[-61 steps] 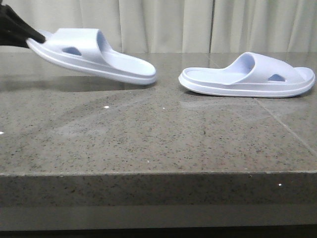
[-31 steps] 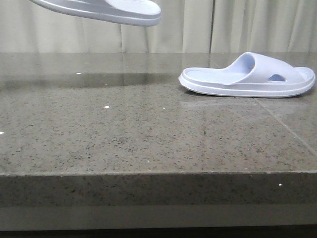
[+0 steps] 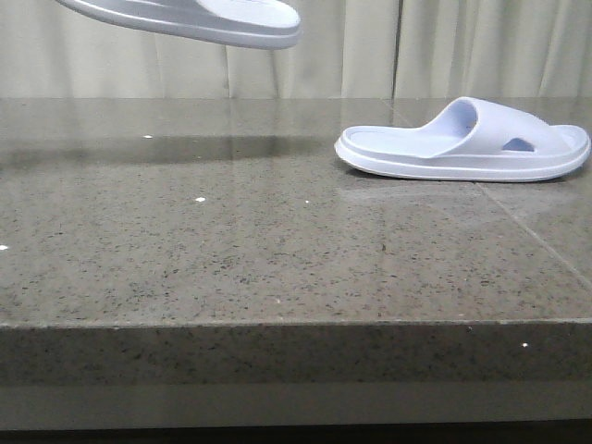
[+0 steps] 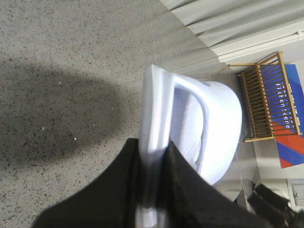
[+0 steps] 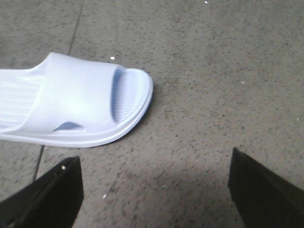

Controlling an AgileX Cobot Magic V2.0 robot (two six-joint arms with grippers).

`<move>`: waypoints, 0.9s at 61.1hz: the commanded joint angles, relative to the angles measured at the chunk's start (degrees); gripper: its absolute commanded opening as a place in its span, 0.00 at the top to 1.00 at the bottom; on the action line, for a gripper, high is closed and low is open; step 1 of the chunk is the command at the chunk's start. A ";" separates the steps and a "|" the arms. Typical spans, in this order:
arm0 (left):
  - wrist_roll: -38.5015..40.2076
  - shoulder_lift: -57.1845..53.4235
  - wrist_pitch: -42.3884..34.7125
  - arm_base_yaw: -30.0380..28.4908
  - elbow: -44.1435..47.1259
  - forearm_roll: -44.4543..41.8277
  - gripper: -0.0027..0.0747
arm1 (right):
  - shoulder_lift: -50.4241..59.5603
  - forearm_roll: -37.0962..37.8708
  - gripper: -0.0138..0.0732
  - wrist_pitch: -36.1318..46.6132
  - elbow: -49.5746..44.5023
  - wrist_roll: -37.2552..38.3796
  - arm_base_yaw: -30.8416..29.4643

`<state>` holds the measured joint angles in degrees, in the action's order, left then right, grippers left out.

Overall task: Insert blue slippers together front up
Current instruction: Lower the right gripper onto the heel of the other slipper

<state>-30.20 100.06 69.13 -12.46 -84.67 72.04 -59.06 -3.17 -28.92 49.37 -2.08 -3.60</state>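
One blue slipper (image 3: 199, 22) hangs high above the table at the top left of the front view, only its sole and lower edge showing. My left gripper (image 4: 153, 161) is shut on that slipper (image 4: 199, 123), its black fingers clamping the sole's edge. The other blue slipper (image 3: 467, 143) lies flat, sole down, on the table at the right. The right wrist view shows this same slipper (image 5: 71, 107) beyond my right gripper (image 5: 154, 190), which is open over bare stone with nothing between its fingers.
The grey speckled stone table (image 3: 277, 240) runs across the whole front view, with its front edge (image 3: 296, 324) near. A beige curtain (image 3: 462, 46) hangs behind. A wooden rack (image 4: 268, 97) stands past the table in the left wrist view.
Two seconds ago the left slipper was tilted just above the table in the gripper. It rose to the top of the view and has stayed there. The right slipper has not moved.
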 commanded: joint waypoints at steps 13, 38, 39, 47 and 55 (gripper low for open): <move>0.36 -3.11 4.76 0.06 -1.34 5.16 0.99 | -19.91 -4.94 0.10 -5.78 19.60 -2.64 -6.76; 0.36 -3.11 4.76 0.06 -1.34 5.16 0.99 | -39.54 -36.04 0.10 -27.72 35.77 -23.28 -13.87; 0.36 -3.11 4.76 0.06 -1.34 5.16 0.99 | -40.16 -36.83 0.10 -28.22 36.04 -23.87 -14.07; 0.36 -3.11 4.76 0.06 -1.34 5.16 0.99 | -43.13 -40.31 0.10 -29.60 36.42 -25.70 -14.90; 0.36 -3.11 4.76 0.06 -1.34 5.16 0.99 | -45.64 -41.01 0.13 -30.38 36.55 -25.70 -15.03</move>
<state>-30.20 100.06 69.13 -12.46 -84.67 72.04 -106.26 -40.97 -58.65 83.92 -26.77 -18.21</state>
